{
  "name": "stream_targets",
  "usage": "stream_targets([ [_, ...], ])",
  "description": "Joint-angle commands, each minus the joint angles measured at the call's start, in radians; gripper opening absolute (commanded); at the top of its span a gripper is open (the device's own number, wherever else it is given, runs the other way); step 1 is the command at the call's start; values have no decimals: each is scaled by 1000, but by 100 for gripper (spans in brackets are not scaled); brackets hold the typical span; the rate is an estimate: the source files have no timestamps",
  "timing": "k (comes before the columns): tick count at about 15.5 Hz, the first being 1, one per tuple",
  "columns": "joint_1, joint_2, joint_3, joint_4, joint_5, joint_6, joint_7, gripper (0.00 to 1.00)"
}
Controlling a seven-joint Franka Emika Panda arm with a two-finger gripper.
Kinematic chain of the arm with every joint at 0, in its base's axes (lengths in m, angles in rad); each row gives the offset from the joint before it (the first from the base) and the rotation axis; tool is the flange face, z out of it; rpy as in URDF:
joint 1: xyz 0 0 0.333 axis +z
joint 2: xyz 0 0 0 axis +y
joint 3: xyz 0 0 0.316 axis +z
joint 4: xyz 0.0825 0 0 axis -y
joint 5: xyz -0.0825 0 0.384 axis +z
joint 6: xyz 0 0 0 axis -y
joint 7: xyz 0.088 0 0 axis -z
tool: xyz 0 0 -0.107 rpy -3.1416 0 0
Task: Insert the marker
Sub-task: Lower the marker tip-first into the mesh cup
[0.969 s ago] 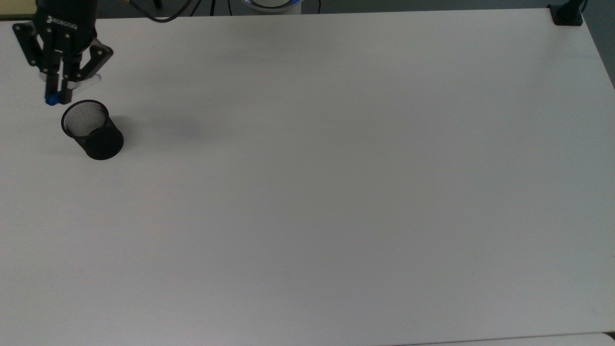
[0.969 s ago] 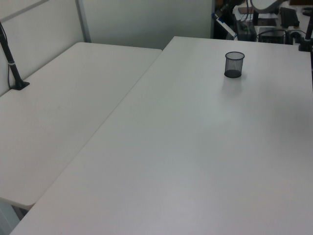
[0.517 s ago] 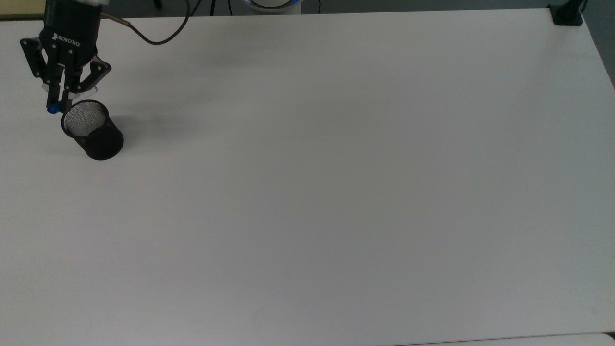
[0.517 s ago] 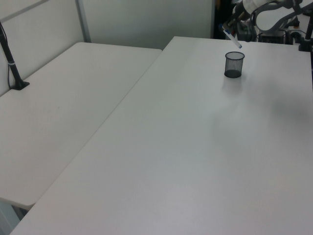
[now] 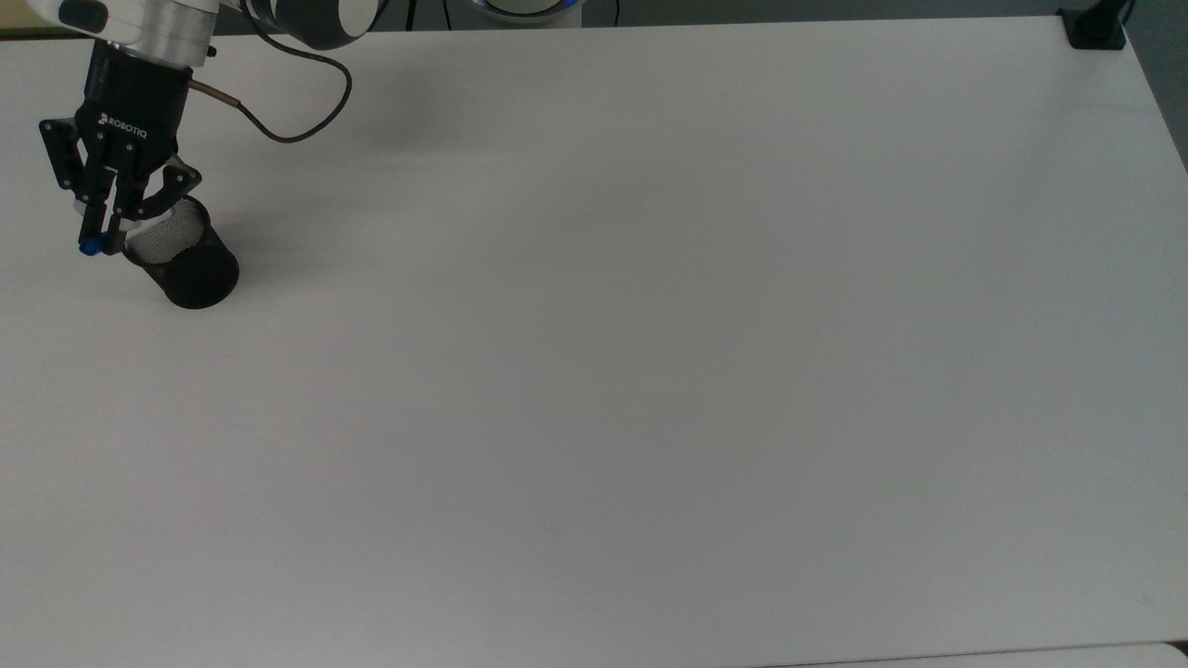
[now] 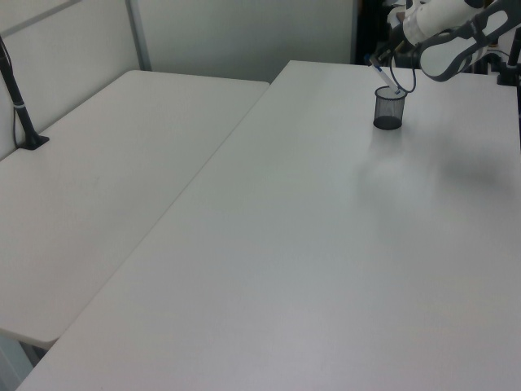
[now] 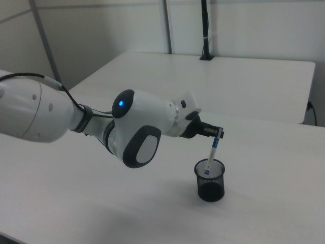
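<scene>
We see the gripper [image 5: 104, 237] at the top view's left edge of the tabletop [image 5: 650, 371], its fingers clenched on the marker [image 7: 214, 152] near the blue upper end. In the right view the marker hangs tilted, its lower end at or just inside the rim of the black mesh cup [image 7: 209, 180], on the right view's left side of the opening. The left view agrees: the marker [image 6: 384, 76] slants down into the mouth of the cup [image 6: 389, 107], with the blue end up and away from it.

From the top view the blue end [image 5: 89, 248] sits just outside the cup [image 5: 181, 255] on the top view's left, while the white barrel crosses over the mesh opening.

We judge the task well along but not finished: the carry and the alignment look done, and the tip seems to be entering the cup. What is left, as far as we can tell, is to lower the marker further or let go so it drops in, then withdraw. Because the marker is tilted, the barrel may lean on the rim once freed, and the light cup could tip.
</scene>
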Motion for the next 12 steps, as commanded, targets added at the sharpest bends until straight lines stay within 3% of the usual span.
stream_targets([
  [1,4,34,-1,-8,20,78,-23,0],
  [6,6,40,-1,-34,20,90,-23,2],
  [7,4,40,-3,-34,22,90,-22,10],
  [10,3,31,-3,-34,22,83,-8,49],
  [12,3,28,-3,-31,22,80,3,65],
])
